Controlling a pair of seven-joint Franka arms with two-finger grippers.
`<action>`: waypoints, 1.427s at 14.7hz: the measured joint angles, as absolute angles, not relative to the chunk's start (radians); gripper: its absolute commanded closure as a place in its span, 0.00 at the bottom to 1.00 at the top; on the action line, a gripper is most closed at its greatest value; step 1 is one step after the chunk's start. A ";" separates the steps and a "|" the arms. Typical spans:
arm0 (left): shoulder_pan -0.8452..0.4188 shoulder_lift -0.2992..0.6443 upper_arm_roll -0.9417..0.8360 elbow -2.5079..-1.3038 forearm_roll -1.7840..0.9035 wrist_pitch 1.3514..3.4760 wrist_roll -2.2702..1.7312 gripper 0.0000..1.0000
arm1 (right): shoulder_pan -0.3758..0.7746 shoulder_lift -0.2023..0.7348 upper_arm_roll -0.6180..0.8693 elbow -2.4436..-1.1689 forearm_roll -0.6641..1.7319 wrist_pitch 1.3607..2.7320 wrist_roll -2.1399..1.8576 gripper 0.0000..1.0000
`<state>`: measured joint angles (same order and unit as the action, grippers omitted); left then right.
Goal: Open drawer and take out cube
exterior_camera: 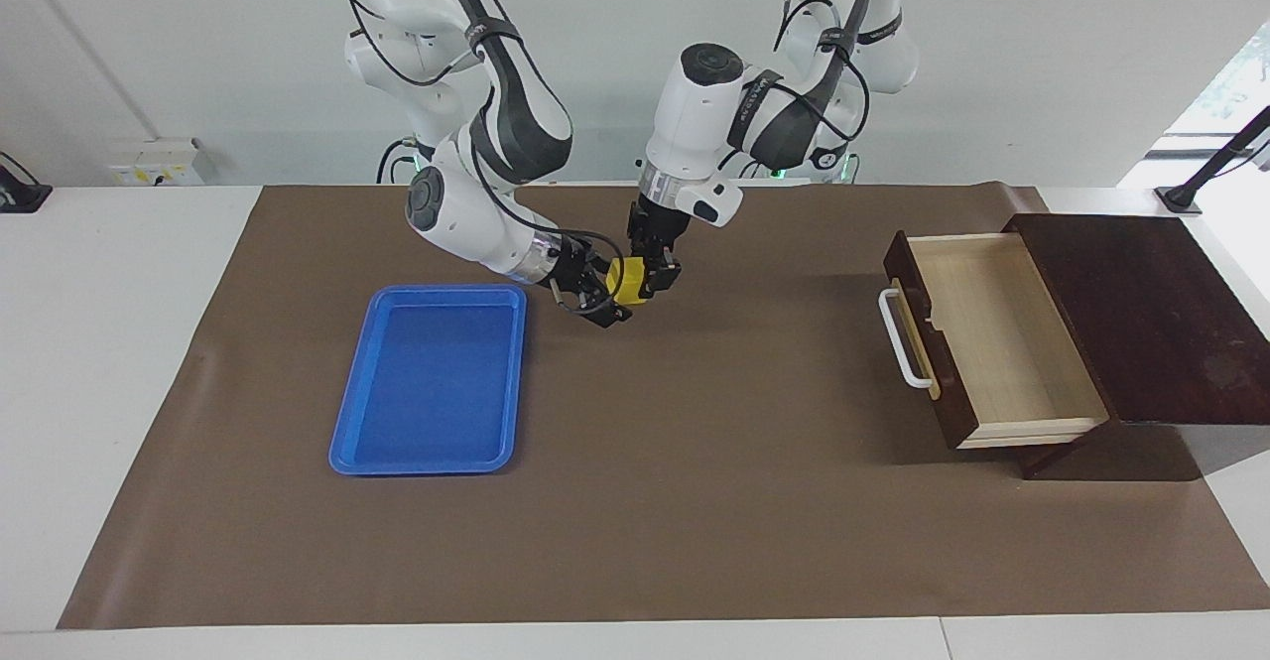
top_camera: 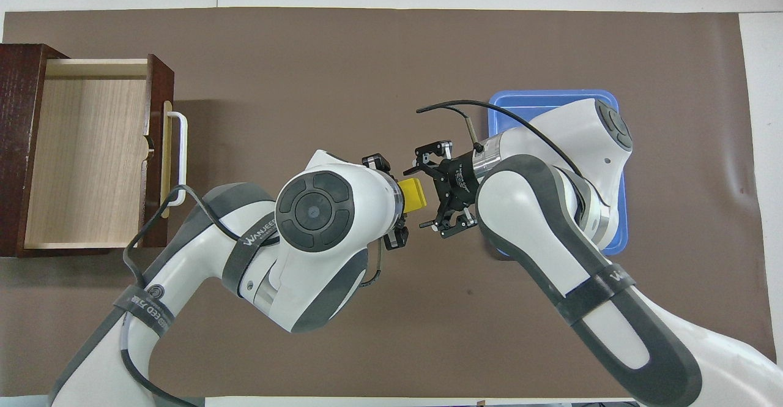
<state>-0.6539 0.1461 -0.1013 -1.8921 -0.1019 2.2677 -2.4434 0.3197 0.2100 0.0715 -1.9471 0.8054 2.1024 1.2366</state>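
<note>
The yellow cube [exterior_camera: 625, 281] is held in the air by my left gripper [exterior_camera: 650, 278], which is shut on it over the brown mat, beside the blue tray's corner nearer to the robots. My right gripper [exterior_camera: 603, 293] is open, and its fingers reach the cube's other end from the tray side. In the overhead view the cube [top_camera: 415, 194] shows between the left gripper [top_camera: 400, 202] and the right gripper [top_camera: 435, 191]. The drawer [exterior_camera: 992, 332] is pulled out of its dark wooden box [exterior_camera: 1141, 313] at the left arm's end. Its pale interior [top_camera: 85, 156] is bare, and its white handle [top_camera: 178, 156] faces the table's middle.
A flat blue tray [exterior_camera: 432, 377] lies on the brown mat [exterior_camera: 695, 501] toward the right arm's end; the right arm partly covers the tray [top_camera: 532, 101] in the overhead view. White table surface borders the mat.
</note>
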 measured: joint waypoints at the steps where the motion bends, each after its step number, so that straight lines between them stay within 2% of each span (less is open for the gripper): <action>1: -0.654 0.143 -0.101 -1.894 -0.102 2.268 -2.443 1.00 | 0.320 0.210 0.072 -1.946 0.805 2.102 1.237 0.00; 10: -0.654 0.140 -0.101 -1.905 -0.102 2.271 -2.436 1.00 | 0.328 0.210 0.073 -1.941 0.842 2.102 1.252 0.01; 11: -0.654 0.140 -0.101 -1.905 -0.102 2.271 -2.436 1.00 | 0.329 0.210 0.073 -1.940 0.842 2.102 1.252 0.04; 12: -0.654 0.140 -0.100 -1.905 -0.102 2.271 -2.436 1.00 | 0.330 0.210 0.073 -1.940 0.842 2.102 1.253 0.22; 13: -0.654 0.140 -0.099 -1.905 -0.102 2.271 -2.435 1.00 | 0.330 0.210 0.073 -1.939 0.842 2.102 1.253 0.56; 14: -0.654 0.140 -0.099 -1.906 -0.102 2.271 -2.433 1.00 | 0.330 0.210 0.073 -1.939 0.842 2.102 1.253 1.00; 21: -0.653 0.136 -0.091 -1.906 -0.104 2.272 -2.420 1.00 | 0.331 0.210 0.072 -1.933 0.842 2.105 1.248 1.00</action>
<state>-0.6534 0.1360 -0.0914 -1.9057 -0.1041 2.2725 -2.4198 0.3309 0.2098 0.0724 -1.9326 0.8419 2.1046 1.2480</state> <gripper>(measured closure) 0.445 0.445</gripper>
